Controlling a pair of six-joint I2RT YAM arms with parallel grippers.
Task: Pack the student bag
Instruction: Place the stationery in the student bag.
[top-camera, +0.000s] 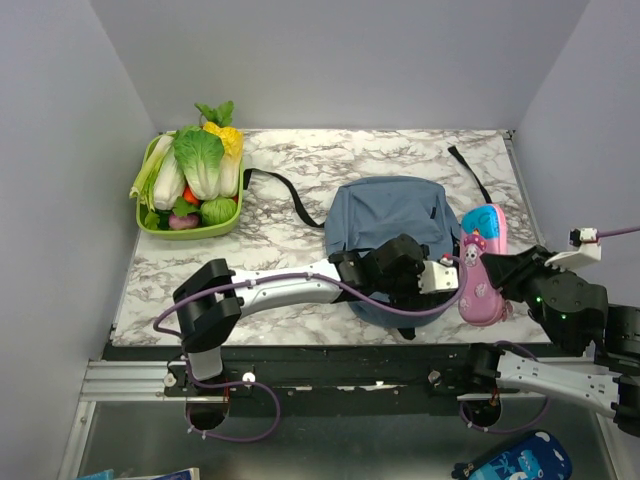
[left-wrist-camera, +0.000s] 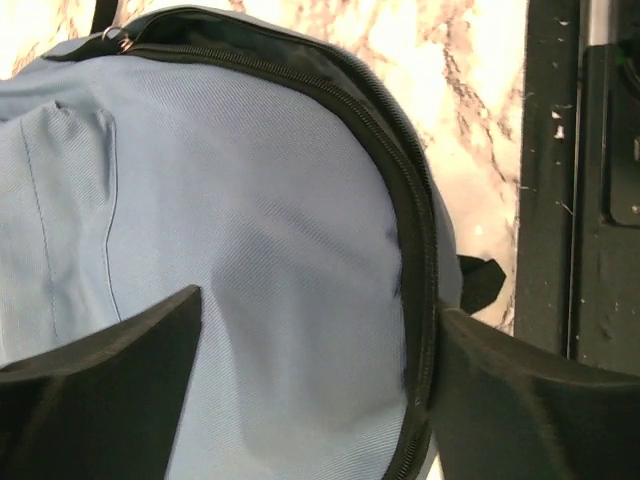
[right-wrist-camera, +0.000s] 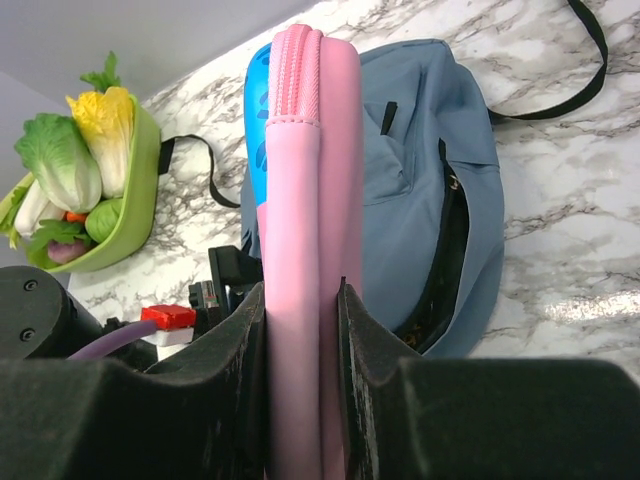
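Marble table (top-camera: 400, 160) with the student bag (top-camera: 385, 215) mid-surface, green tray (top-camera: 200, 233) of vegetables far-left.

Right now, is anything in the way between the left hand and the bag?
No, nothing I can see. The open left hand is right over the bag, with only its blue cloth and zip showing between the fingers. The pink case in the right hand is beside the bag, not in between.

Both arms (top-camera: 285, 290) have black joints, silvery-white links and purple cables (top-camera: 395, 312); the left hand (left-wrist-camera: 320, 330) and right hand (right-wrist-camera: 302, 300) are matte black.
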